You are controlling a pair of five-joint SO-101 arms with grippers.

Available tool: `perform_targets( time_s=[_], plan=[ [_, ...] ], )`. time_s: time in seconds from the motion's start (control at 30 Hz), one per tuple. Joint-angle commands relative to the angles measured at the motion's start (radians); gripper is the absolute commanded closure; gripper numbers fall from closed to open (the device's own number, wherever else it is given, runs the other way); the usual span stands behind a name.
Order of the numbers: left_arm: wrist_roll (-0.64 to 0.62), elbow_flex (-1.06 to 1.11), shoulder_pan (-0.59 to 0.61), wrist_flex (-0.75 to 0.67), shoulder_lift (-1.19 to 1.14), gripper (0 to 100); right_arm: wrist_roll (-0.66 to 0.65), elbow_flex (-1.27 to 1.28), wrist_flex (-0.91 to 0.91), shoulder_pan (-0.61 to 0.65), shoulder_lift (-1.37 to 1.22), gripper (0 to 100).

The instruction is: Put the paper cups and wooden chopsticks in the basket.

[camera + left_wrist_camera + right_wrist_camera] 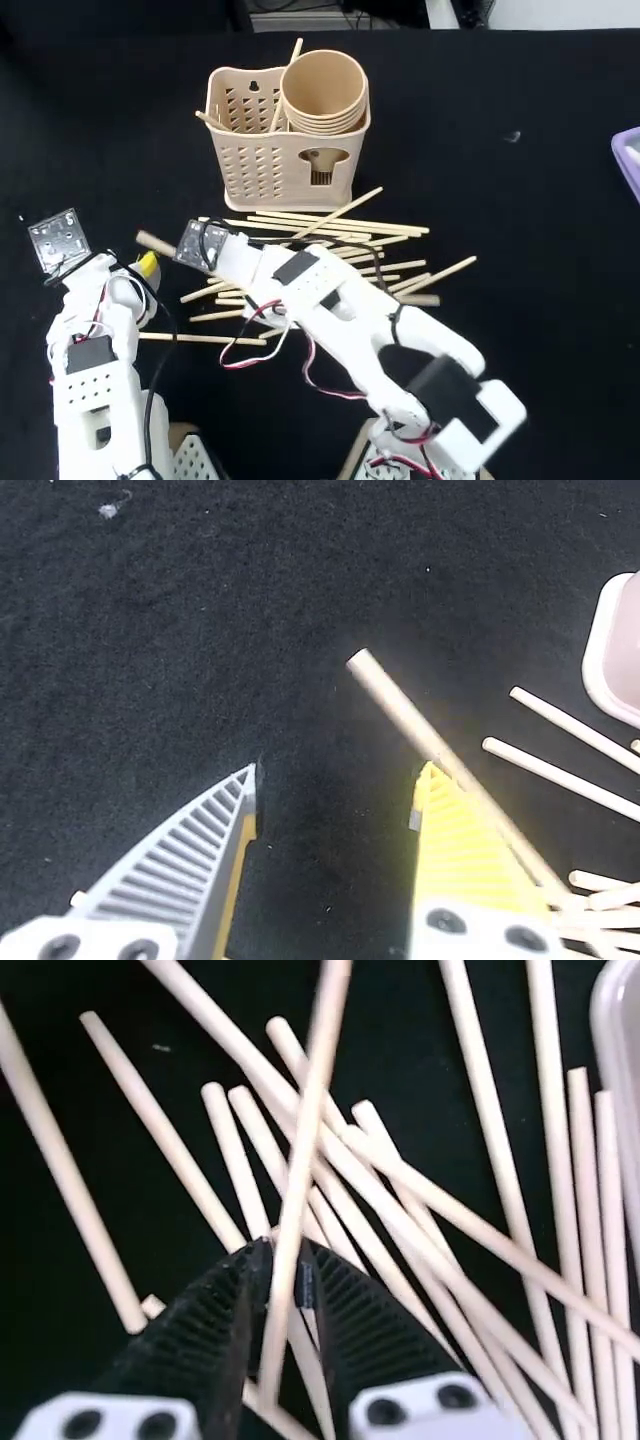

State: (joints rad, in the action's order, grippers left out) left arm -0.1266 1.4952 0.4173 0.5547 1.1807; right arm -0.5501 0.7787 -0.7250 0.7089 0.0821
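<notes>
A beige basket (262,160) stands at the back of the black table, with a stack of paper cups (323,92) and a few chopsticks inside it. Several wooden chopsticks (340,228) lie scattered in front of it. My right gripper (285,1255) is over this pile, shut on one chopstick (310,1110) that slants up from the jaws. My left gripper (335,780) hovers open at the pile's left end, nothing between its grey and yellow fingers (148,265). One chopstick's end (362,662) crosses beside the yellow finger (455,850).
The right arm (350,320) reaches across the pile from the front right, and the left arm (92,360) stands at the front left. A purple object (628,160) sits at the table's right edge. Bare black cloth lies on both sides of the basket.
</notes>
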Motion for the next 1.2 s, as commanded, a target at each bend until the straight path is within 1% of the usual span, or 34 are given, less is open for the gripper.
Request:
perform_targets(
  time_s=[0.0,0.17,0.27,0.4,0.5,0.63,0.7,0.8,0.87,1.03,1.1,1.17],
  plan=[
    [0.002,-0.027,0.002,-0.020,0.012,75,-0.011,0.051,-0.014,-0.014,0.114,98.7],
    [0.002,-0.027,0.002,-0.020,0.012,75,-0.015,0.136,-0.032,-0.038,0.249,98.7],
    [0.002,-0.027,0.002,-0.020,0.012,75,-0.087,0.154,-0.086,-0.078,0.283,98.8],
    [0.002,-0.025,0.004,-0.020,0.012,75,-0.176,0.160,-0.155,-0.094,0.262,98.8],
    [0.002,-0.025,0.004,-0.020,0.012,75,-0.235,0.170,-0.163,-0.092,0.232,98.7],
    [0.002,-0.025,0.004,-0.020,0.012,75,-0.249,0.163,-0.169,-0.094,0.200,97.9],
    [0.002,-0.027,0.004,-0.020,0.012,75,-0.247,0.162,-0.169,-0.094,0.193,93.3],
    [0.002,-0.027,0.004,-0.020,0.012,75,-0.247,0.163,-0.167,-0.091,0.189,82.7],
    [0.002,-0.027,0.004,-0.020,0.012,75,-0.247,0.168,-0.164,-0.091,0.189,79.6],
    [0.002,-0.027,0.004,-0.020,0.012,75,-0.250,0.168,-0.161,-0.091,0.188,84.1],
    [0.002,-0.027,0.004,-0.020,0.012,75,-0.253,0.168,-0.160,-0.089,0.188,87.3],
    [0.002,-0.027,0.004,-0.020,0.012,75,-0.255,0.166,-0.158,-0.089,0.188,92.6]
  ],
)
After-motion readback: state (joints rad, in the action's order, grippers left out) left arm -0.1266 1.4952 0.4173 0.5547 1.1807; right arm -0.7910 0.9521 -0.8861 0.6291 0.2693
